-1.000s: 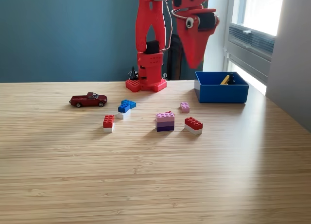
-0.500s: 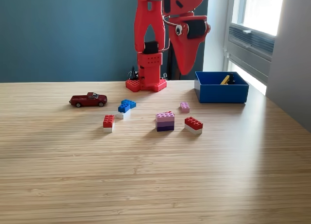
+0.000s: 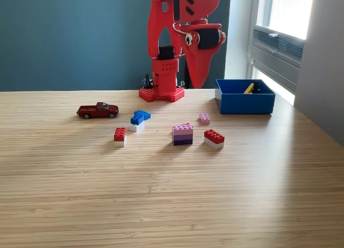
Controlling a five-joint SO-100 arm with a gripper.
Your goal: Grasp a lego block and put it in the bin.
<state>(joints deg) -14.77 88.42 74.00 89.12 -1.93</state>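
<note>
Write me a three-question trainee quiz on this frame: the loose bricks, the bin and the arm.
1. True or false: the gripper is touching a brick on the table.
2. Multiple choice: what already lies in the blue bin? A) a toy car B) a yellow piece C) nothing
3. Short answer: which brick stands closest to the purple stacked block, on the exterior view's right?

Key
1. False: it hangs in the air in front of the arm's base, fingers pointing down, holding nothing visible.
2. B: the yellow piece leans inside; the toy car is on the table.
3. The red-and-white brick.
</note>
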